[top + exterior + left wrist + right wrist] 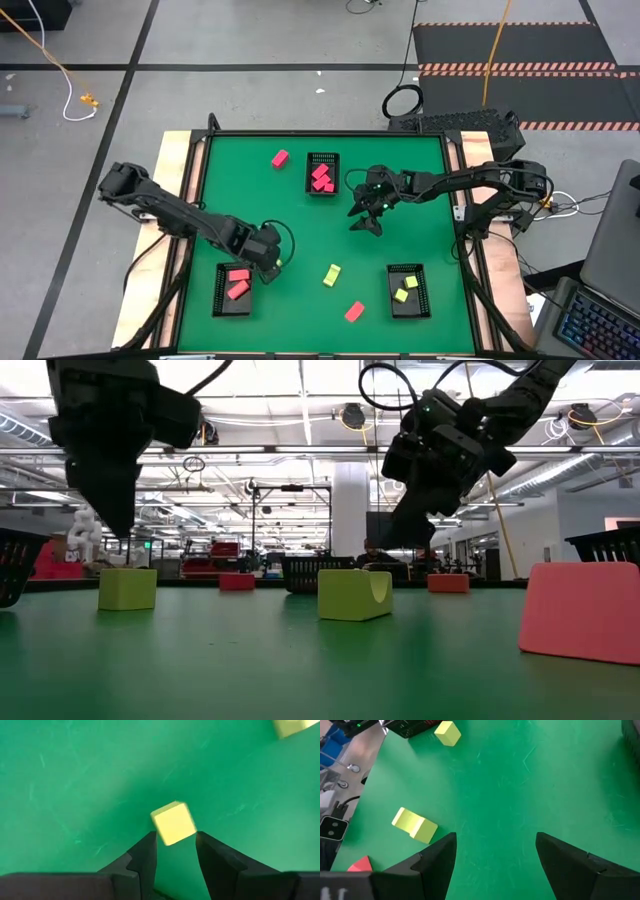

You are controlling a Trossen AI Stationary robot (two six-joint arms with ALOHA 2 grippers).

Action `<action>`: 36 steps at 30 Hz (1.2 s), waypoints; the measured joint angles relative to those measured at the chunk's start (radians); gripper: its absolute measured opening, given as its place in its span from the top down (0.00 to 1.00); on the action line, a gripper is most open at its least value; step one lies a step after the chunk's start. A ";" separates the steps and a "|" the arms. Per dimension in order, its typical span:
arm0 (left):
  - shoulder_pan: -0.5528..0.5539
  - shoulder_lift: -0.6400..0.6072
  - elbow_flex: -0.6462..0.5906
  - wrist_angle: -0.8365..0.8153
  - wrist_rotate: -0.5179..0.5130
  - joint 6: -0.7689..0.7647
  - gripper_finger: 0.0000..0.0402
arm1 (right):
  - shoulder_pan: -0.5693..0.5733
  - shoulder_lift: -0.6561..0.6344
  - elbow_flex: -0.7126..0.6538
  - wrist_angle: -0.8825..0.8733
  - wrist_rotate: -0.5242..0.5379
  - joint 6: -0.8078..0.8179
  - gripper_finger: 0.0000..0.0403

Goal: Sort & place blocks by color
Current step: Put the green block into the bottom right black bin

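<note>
Two loose yellow-green blocks: I had the left gripper (175, 852) part-open, empty, hovering over the small yellow-green cube (173, 822) beside the black mesh tray of coral-red blocks (234, 289) to straddle it; right gripper (366, 220) part-open, empty, mid-table.

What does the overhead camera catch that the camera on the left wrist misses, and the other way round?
Only the high view: three black trays, pink blocks, red blocks, the right gripper over mid-table. Only the left wrist view: a clear look at a yellow-green block just beyond the left gripper, its fingers open, mostly hidden from above. Both: the green table.
</note>
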 joint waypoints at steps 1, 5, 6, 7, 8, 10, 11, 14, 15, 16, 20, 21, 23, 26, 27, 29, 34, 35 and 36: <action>-0.003 0.013 0.000 0.001 0.002 -0.005 0.66 | 0.000 0.000 0.000 -0.001 0.000 -0.001 0.34; 0.000 0.081 0.040 -0.024 0.009 -0.008 0.66 | 0.000 0.000 0.000 -0.012 0.000 -0.005 0.34; 0.004 0.099 0.048 -0.036 0.015 -0.011 0.66 | 0.000 0.000 0.000 -0.013 0.000 -0.010 0.34; 0.009 0.116 0.058 -0.032 0.023 -0.015 0.66 | 0.000 0.000 0.000 -0.017 0.000 -0.013 0.34; 0.014 0.126 0.060 -0.018 0.027 -0.019 0.66 | 0.000 0.000 0.000 -0.021 0.000 -0.014 0.34; 0.024 0.143 0.063 -0.020 0.040 -0.039 0.66 | 0.000 0.000 0.000 -0.021 0.000 -0.015 0.34; 0.028 0.155 0.063 -0.011 0.042 -0.047 0.66 | 0.000 0.000 0.000 -0.024 0.000 -0.015 0.34; 0.036 0.186 0.065 0.000 0.051 -0.059 0.66 | 0.000 0.000 0.000 -0.027 0.000 -0.013 0.34; 0.039 0.196 0.068 0.013 0.060 -0.059 0.66 | 0.000 0.000 0.000 -0.031 0.000 -0.013 0.34; 0.041 0.203 0.069 0.035 0.073 -0.059 0.65 | 0.000 0.000 0.000 -0.036 0.000 -0.013 0.34; 0.044 0.220 0.067 0.076 0.079 -0.059 0.65 | 0.000 0.000 0.000 -0.036 0.000 -0.012 0.34; 0.045 0.220 0.068 0.086 0.080 -0.059 0.65 | 0.000 0.000 0.000 -0.035 0.000 -0.012 0.34; 0.045 0.221 0.066 0.088 0.084 -0.060 0.64 | 0.000 0.000 0.000 -0.035 0.000 -0.012 0.34; 0.045 0.222 0.066 0.094 0.086 -0.063 0.61 | 0.000 0.000 0.000 -0.035 0.000 -0.012 0.34; 0.045 0.222 0.066 0.099 0.086 -0.064 0.59 | 0.000 0.000 0.000 -0.035 0.000 -0.012 0.34; 0.045 0.223 0.065 0.114 0.086 -0.067 0.56 | 0.000 0.000 0.000 -0.035 0.000 -0.012 0.34; 0.045 0.232 0.064 0.125 0.084 -0.087 0.51 | 0.000 0.000 0.000 -0.035 0.000 -0.012 0.34; 0.044 0.234 0.064 0.125 0.084 -0.089 0.50 | 0.000 0.000 0.000 -0.035 0.000 -0.012 0.34; 0.042 0.246 0.063 0.132 0.083 -0.090 0.50 | 0.000 0.000 0.000 -0.035 0.000 -0.012 0.34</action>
